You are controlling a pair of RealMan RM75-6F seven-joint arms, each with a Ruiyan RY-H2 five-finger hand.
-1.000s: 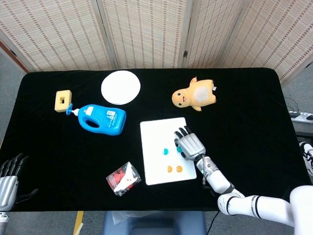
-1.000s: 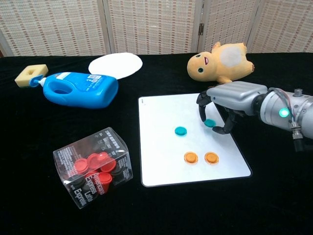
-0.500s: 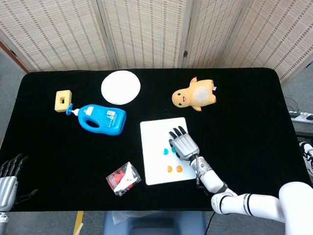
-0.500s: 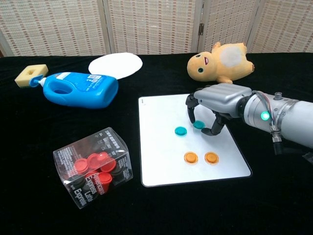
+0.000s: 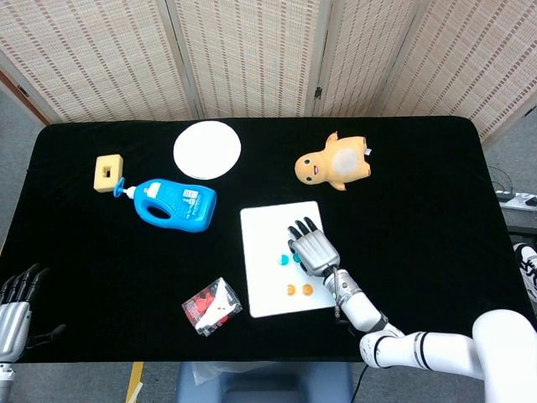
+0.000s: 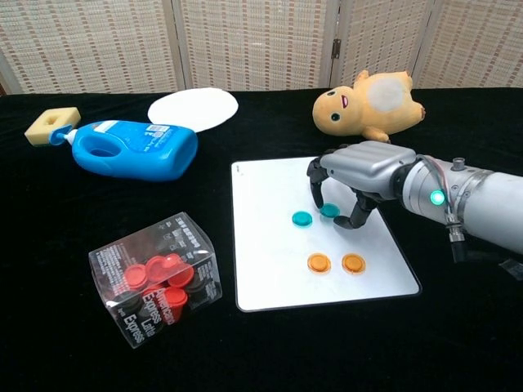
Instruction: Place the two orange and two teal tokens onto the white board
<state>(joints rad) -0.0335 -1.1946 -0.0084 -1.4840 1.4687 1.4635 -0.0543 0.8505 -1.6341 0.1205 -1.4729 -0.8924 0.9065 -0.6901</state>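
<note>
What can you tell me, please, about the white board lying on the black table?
The flat white rectangular board has rounded corners and a thin dark edge, and looks smooth and slightly glossy. It lies flat on the black tablecloth, in front of the yellow plush toy. Two round teal tokens and two round orange tokens rest on it. The right hand arches over its upper right part, fingers around the second teal token.

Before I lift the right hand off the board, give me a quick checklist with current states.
1. Both orange tokens lie on the white board: ok.
2. Left teal token on the board, apart from the hand: ok.
3. Right teal token flat on the board: cannot tell, it sits between the fingers.
4. Right hand has let go of that token: cannot tell.
5. Left hand away from the board: ok.
</note>
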